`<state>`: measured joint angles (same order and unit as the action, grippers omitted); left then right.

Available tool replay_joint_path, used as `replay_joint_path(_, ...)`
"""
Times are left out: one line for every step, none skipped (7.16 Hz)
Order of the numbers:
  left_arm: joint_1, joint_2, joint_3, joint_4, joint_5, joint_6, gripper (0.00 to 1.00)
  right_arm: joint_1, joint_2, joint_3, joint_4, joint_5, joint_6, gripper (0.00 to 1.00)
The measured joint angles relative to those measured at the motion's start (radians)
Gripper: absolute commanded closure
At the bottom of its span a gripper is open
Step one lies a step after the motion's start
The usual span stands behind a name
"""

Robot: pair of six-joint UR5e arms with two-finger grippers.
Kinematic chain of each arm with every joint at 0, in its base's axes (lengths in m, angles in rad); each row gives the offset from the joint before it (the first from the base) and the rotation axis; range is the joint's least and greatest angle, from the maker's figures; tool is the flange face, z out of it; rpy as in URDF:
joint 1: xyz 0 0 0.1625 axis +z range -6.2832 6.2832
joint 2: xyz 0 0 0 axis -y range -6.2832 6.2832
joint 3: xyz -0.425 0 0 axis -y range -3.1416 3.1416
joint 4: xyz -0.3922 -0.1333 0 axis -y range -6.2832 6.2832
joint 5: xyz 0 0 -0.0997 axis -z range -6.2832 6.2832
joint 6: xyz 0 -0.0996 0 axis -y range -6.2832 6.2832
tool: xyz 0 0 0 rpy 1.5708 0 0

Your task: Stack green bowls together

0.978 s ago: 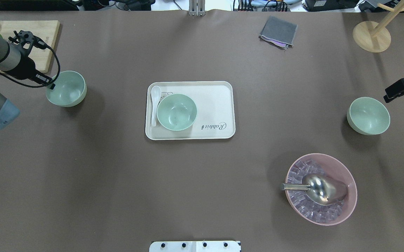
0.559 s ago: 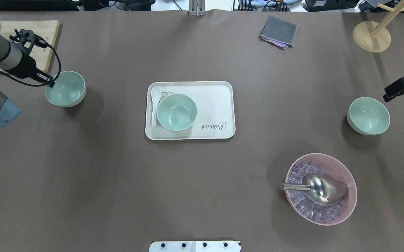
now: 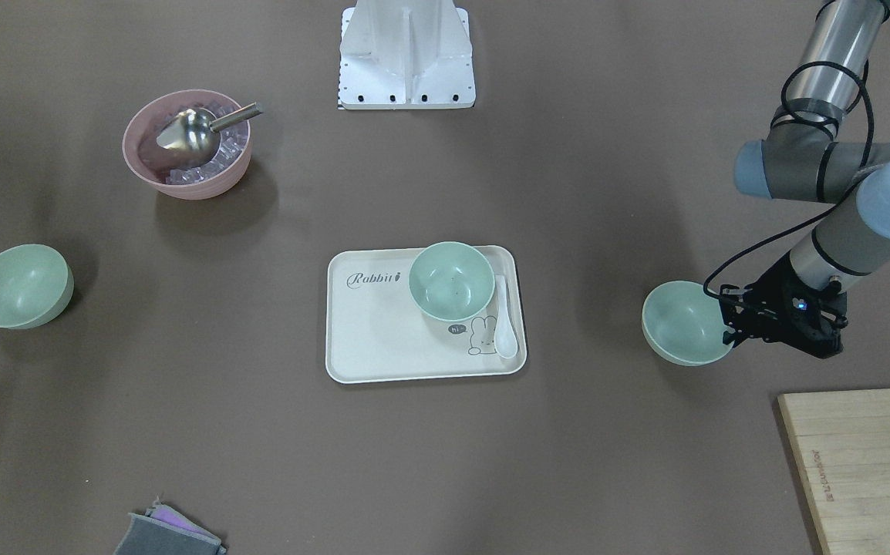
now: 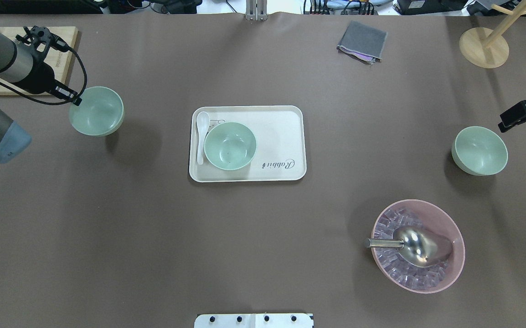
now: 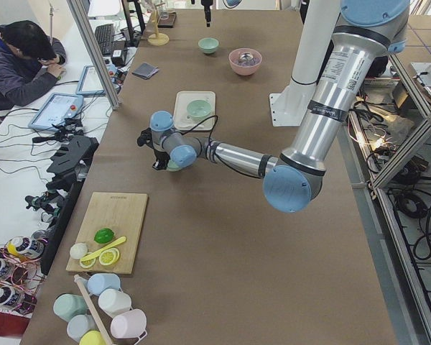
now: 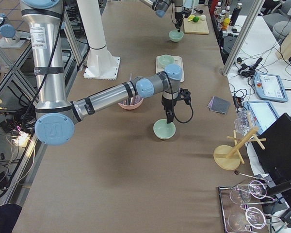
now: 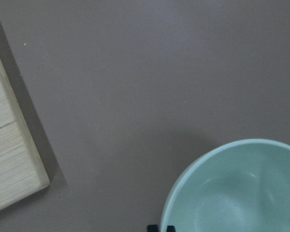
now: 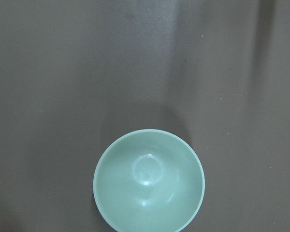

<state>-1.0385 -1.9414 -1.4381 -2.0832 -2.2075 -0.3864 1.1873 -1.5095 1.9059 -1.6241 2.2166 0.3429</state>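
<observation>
Three pale green bowls show. My left gripper [image 4: 77, 101] is shut on the rim of the left green bowl [image 4: 96, 111], which hangs a little above the table; its shadow falls to one side. In the left wrist view the fingertips [image 7: 159, 227] pinch this bowl's [image 7: 241, 193] rim at the bottom edge. The middle green bowl [image 4: 229, 146] sits on the cream tray [image 4: 281, 136]. At the right, another green bowl [image 4: 479, 150] stands alone on the table, with my right gripper [image 4: 518, 116] hovering above and beyond it. That gripper's fingers are not clear enough to judge.
A pink bowl [image 4: 418, 246] with ice cubes and a metal scoop stands at the front right. A white spoon [image 4: 201, 136] lies on the tray beside the middle bowl. A wooden cutting board [image 4: 62, 41], a grey cloth [image 4: 362, 41] and a wooden stand [image 4: 484, 48] line the far edge.
My left gripper has risen and shifted right and away with the left green bowl held by its rim; the bowl has left the table. The right arm has barely moved.
</observation>
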Motion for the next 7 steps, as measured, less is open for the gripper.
replay_joint_path(0.006,-0.02,-0.065,0.054,-0.016,-0.052,1.0,0.0,0.0,0.0,0.001,0.0,-0.001,0.0)
replay_joint_path(0.043,-0.051,-0.12,0.093,-0.019,-0.154,1.0,-0.001,0.0,0.001,0.001,0.0,-0.001,0.0)
replay_joint_path(0.101,-0.085,-0.149,0.108,-0.014,-0.252,1.0,-0.001,-0.001,0.001,0.001,0.0,-0.001,0.0)
replay_joint_path(0.158,-0.127,-0.158,0.114,0.006,-0.338,1.0,-0.001,-0.001,0.001,0.0,0.0,0.0,0.0)
replay_joint_path(0.208,-0.169,-0.154,0.122,0.039,-0.398,1.0,-0.002,-0.001,0.002,0.0,0.001,0.0,0.0)
replay_joint_path(0.242,-0.216,-0.134,0.137,0.068,-0.427,1.0,-0.001,-0.001,0.001,0.0,0.001,0.0,0.0)
replay_joint_path(0.268,-0.265,-0.1,0.151,0.096,-0.453,1.0,-0.002,-0.001,0.001,0.0,0.001,0.0,0.0)
